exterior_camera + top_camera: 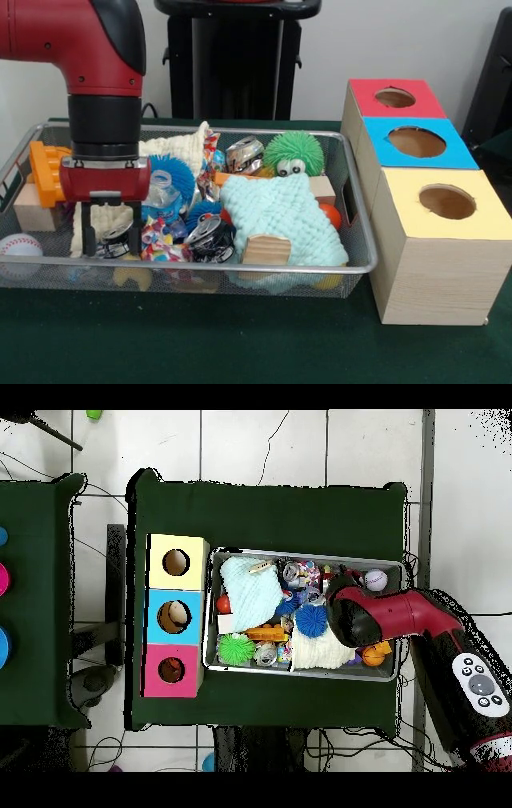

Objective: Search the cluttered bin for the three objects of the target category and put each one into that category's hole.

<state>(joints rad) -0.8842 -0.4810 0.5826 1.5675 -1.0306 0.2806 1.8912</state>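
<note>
Silver bin [358, 264], three wooden boxes [436, 240].

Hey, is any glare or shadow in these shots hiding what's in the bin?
Front view: small glints on the crushed can, nothing washed out; the arm hides more of the bin than any shadow does. Overhead view: light is even, the floor tiles are bright, and the arm covers part of the bin's right end.
</note>
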